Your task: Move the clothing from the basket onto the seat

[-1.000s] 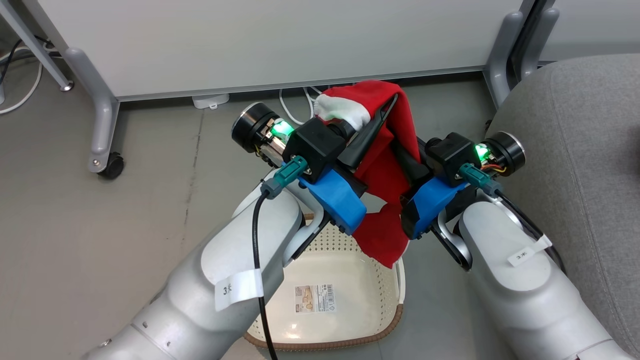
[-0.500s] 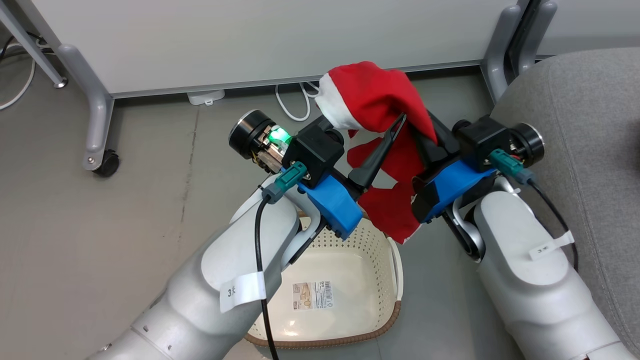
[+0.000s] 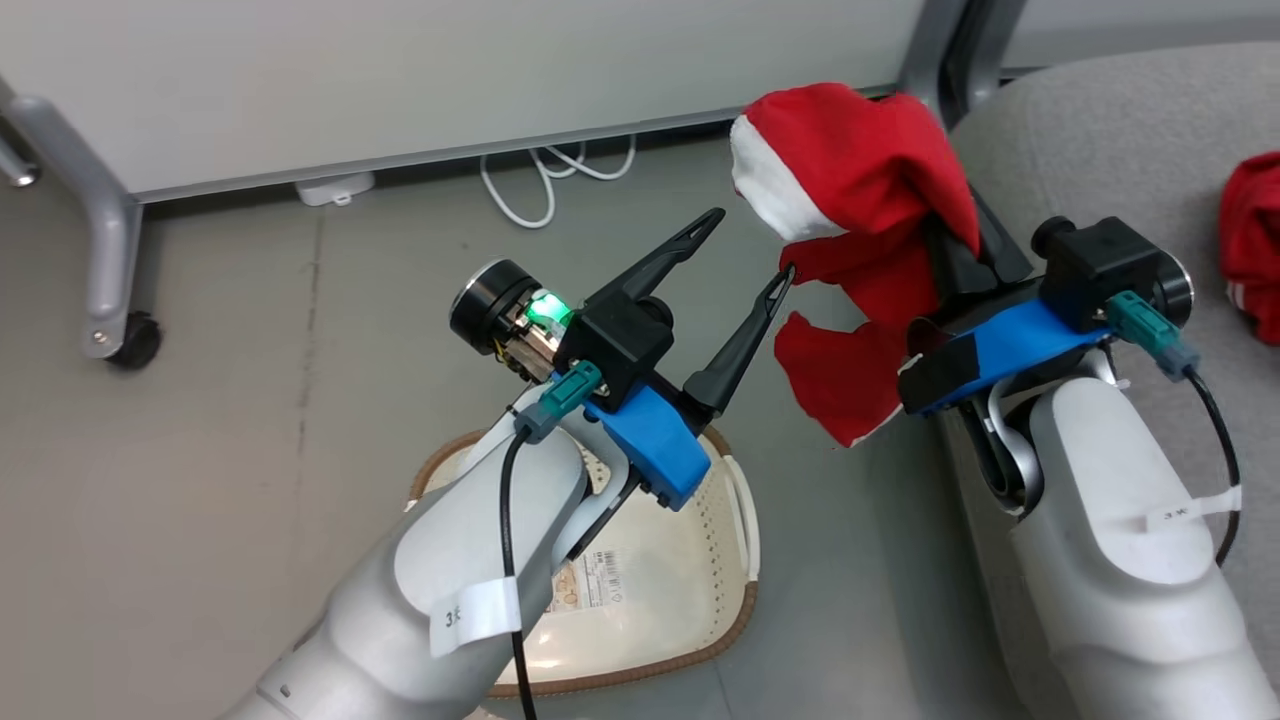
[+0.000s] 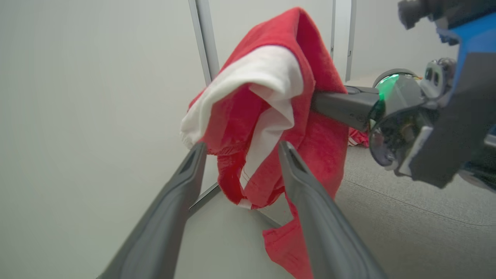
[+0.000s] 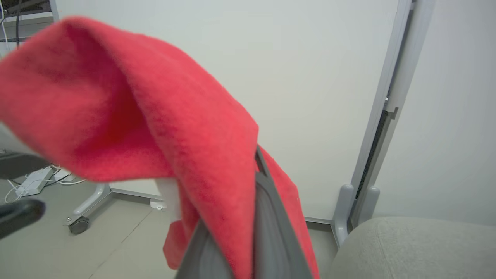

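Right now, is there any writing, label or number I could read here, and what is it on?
"3" plus a mark I can't make out: left forearm tag.
Right forearm tag: faint marks, too small to read.
Barcode label inside the basket: bars visible, print too blurred to read.

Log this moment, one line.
left hand: open, empty | right hand: shut on red garment | basket: no clothing seen | other garment: on seat

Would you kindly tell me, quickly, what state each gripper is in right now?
Left gripper: open, gripping nothing.
Right gripper: shut on the red garment, which hangs from it beside the seat.
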`<state>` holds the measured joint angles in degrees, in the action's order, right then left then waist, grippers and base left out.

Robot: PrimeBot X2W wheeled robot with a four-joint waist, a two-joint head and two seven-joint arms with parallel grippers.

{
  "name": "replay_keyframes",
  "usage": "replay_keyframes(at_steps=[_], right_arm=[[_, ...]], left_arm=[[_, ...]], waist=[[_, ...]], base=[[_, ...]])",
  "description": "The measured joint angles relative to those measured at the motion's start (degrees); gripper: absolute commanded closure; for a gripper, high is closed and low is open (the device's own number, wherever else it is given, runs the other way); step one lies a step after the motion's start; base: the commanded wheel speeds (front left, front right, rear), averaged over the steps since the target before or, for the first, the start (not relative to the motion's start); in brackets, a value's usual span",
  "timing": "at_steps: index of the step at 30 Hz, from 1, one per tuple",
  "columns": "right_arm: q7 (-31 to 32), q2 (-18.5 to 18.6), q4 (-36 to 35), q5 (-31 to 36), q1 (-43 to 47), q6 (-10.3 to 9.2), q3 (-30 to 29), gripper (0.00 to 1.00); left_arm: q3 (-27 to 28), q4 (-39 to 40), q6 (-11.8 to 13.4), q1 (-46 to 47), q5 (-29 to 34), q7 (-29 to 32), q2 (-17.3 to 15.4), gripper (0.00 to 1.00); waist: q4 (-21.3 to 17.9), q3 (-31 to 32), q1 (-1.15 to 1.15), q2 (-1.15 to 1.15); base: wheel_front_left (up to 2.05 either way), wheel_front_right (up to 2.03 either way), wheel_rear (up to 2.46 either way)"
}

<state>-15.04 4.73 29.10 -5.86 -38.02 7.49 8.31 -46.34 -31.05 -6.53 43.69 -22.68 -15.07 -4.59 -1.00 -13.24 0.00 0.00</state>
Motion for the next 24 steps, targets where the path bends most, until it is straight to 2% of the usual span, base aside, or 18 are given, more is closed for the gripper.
replay_keyframes(at_steps=[7,15,24], right_arm=[[0.0,0.1,-5.1,0.2,3.1,0.0,-3.4,1.0],[0.0,1.0,-12.5,0.3,10.4,0.0,-11.3,1.0],[0.0,0.4,-16.7,0.7,16.8,0.0,-15.0,1.0]], left_arm=[[0.0,1.3,0.0,-1.4,1.2,0.0,-1.4,0.0],[-0.4,2.3,-0.3,-1.5,2.1,0.0,-1.8,0.0],[-0.7,2.7,-0.4,-1.7,2.5,0.0,-2.3,0.0]], waist=[[-4.5,-1.6,0.0,0.0],[-10.2,-3.7,0.0,0.0],[-15.2,-4.7,0.0,0.0]], base=[[0.0,0.0,0.0],[0.0,0.0,0.0],[0.0,0.0,0.0]])
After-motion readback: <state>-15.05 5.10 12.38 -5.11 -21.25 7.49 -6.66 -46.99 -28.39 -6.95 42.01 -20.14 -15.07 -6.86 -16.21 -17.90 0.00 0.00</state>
